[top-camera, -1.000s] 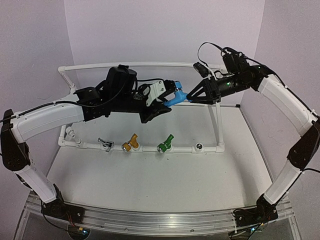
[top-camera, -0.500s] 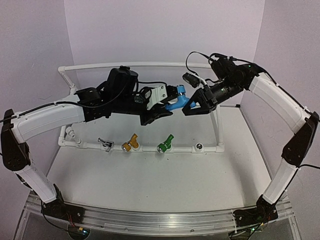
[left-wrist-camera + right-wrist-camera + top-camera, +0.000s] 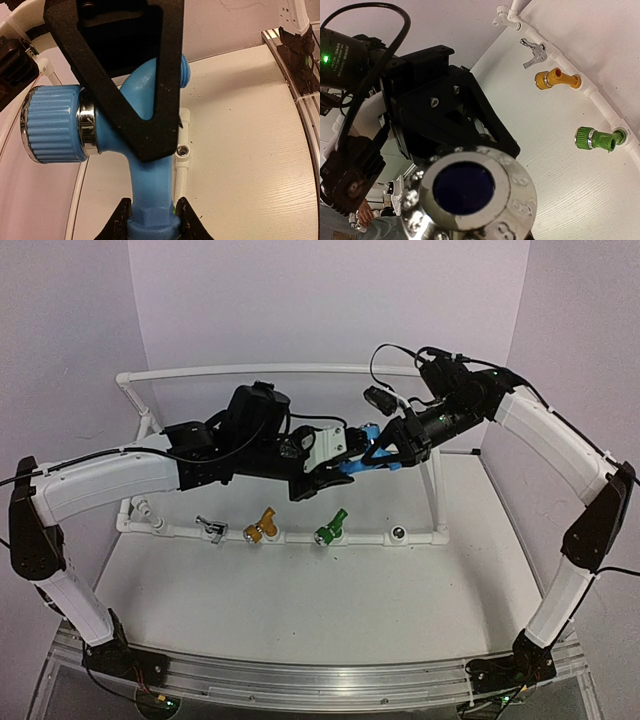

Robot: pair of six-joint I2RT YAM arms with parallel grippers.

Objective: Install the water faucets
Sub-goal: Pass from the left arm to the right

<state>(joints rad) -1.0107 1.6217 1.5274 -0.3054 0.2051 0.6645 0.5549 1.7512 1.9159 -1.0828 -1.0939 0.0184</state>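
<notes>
Hanging above the white table (image 3: 300,620), the blue faucet (image 3: 150,180) sits in the upper middle of the overhead view, where the two arms meet. The left gripper (image 3: 152,210) has its jaws clamped on the faucet's hexagonal base, one fingertip on each side. The ribbed blue knob with its chrome ring sticks out toward the left of the wrist view.

The right gripper (image 3: 383,452) comes in from the upper right. One of its black fingers (image 3: 125,75) lies across the front of the faucet body, but I can't tell whether its jaws have closed on it.

Lower down, along the front rail of the white PVC pipe frame (image 3: 300,368), the silver faucet (image 3: 211,528), yellow faucet (image 3: 259,529) and green faucet (image 3: 330,529) sit in a row from left to right. Just right of the green one is an open fitting (image 3: 398,534) with a round hole.
</notes>
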